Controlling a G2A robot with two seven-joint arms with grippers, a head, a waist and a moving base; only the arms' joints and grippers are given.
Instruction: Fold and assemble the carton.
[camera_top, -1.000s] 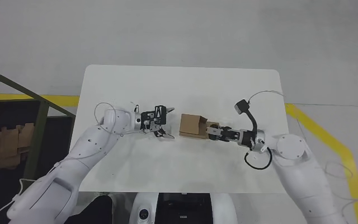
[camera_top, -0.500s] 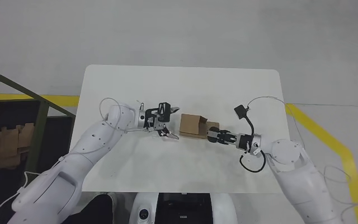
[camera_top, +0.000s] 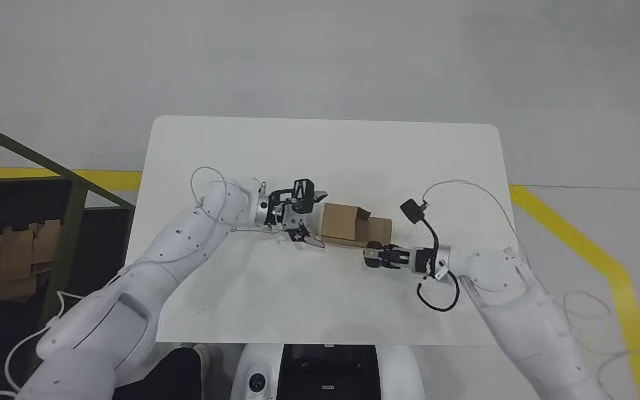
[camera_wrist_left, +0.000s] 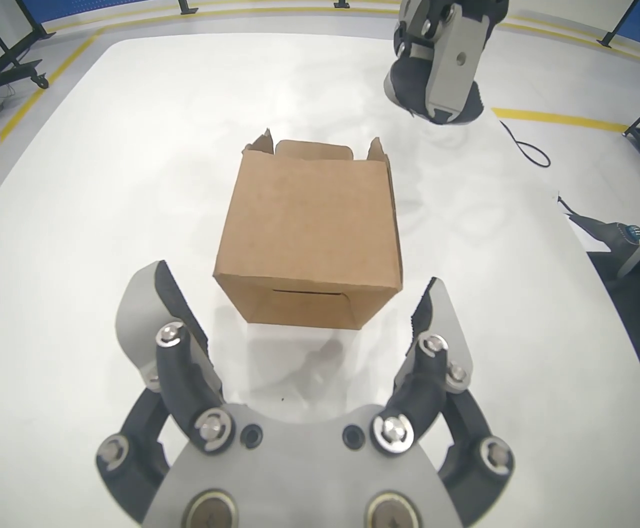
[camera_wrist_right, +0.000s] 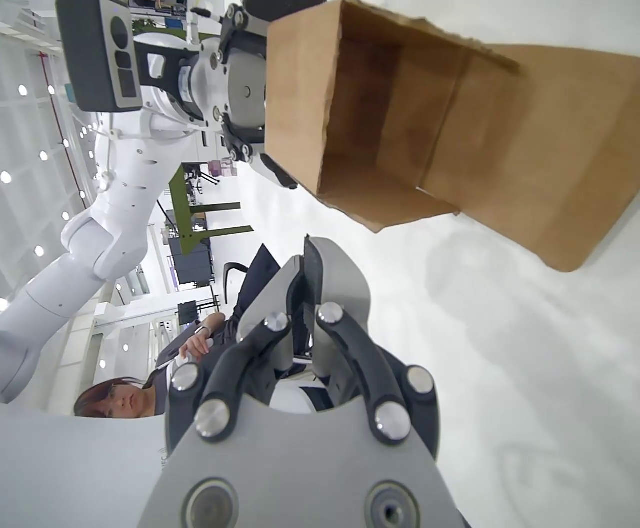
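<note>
Now my left claw (camera_wrist_left: 297, 289) gapes wide just beside the carton (camera_wrist_left: 310, 225) on the bench (camera_top: 420, 160); my right claw (camera_wrist_right: 306, 257) is clenched on nothing near its open end.

I work in what looks like a robot lab or factory hall. My white table (camera_top: 200, 150) stands on a bare grey floor (camera_top: 300, 60) marked with yellow lines (camera_wrist_left: 550, 118). A wheeled stand (camera_wrist_left: 37, 80) is parked nearby, with rows of ceiling lights (camera_wrist_right: 22, 90) and a green rack (camera_wrist_right: 177, 195) beyond.

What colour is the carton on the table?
Plain brown cardboard; the carton shows best in the left wrist view.
</note>
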